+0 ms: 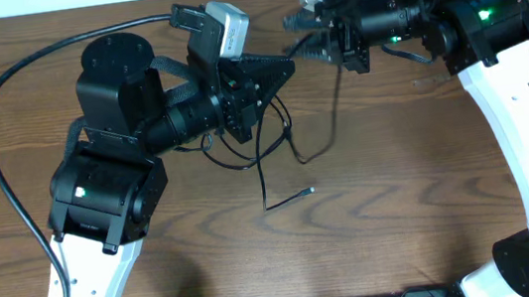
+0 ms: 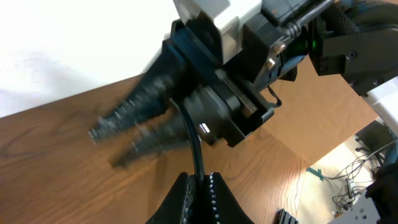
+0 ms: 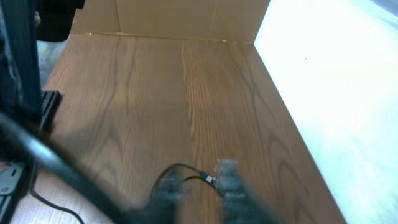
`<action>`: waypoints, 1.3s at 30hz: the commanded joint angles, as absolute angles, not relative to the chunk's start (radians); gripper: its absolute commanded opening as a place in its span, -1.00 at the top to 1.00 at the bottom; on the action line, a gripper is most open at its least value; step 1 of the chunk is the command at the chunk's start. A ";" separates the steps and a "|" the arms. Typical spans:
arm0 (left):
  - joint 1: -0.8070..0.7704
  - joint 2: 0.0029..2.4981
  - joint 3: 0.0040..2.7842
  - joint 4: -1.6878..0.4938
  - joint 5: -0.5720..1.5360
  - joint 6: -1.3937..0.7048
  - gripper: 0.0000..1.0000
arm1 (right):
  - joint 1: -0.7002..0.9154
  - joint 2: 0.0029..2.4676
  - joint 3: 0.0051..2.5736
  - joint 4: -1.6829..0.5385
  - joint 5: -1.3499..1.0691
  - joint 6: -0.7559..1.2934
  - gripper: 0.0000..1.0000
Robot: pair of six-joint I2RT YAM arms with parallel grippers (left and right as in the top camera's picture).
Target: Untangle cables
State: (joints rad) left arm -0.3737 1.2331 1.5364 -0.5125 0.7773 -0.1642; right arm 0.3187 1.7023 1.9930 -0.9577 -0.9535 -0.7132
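Separating one strand looks like the step in hand: the left tool is clamped on a black cord, while the tangle lies on the tabletop at its 6 o'clock. The right tool, fingers apart, straddles a black cord. Next it likely needs to close there and draw toward 3 o'clock.

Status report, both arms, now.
Left fingers shut on black cable. Right fingers open, blurred. Other cables looped on table beneath. Nothing in the way.
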 commanded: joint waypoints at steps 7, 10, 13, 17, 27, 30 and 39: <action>-0.369 1.224 1.549 -0.519 0.767 -0.177 0.72 | 0.274 1.699 2.001 -0.867 -0.947 -0.532 0.98; -0.369 1.229 1.549 -0.524 0.767 -0.177 0.13 | 0.184 1.699 2.001 -0.741 -0.878 -0.254 0.98; -0.369 1.235 1.549 -0.530 0.767 -0.176 0.02 | 0.103 1.699 2.001 -0.659 -0.828 -0.101 0.98; -0.369 1.248 1.549 -0.534 0.766 -0.177 0.00 | -0.007 1.699 2.001 -0.556 -0.731 0.031 0.98; -0.369 1.277 1.549 -0.538 0.766 -0.176 -0.01 | -0.254 1.723 2.001 -0.549 -0.306 0.066 0.98; -0.369 1.280 1.549 -0.538 0.766 -0.176 -0.01 | -0.326 1.747 2.001 -0.561 -0.239 0.062 0.98; -0.369 1.281 1.549 -0.542 0.765 -0.176 -0.02 | -0.568 1.934 2.001 -0.449 -0.148 0.063 0.98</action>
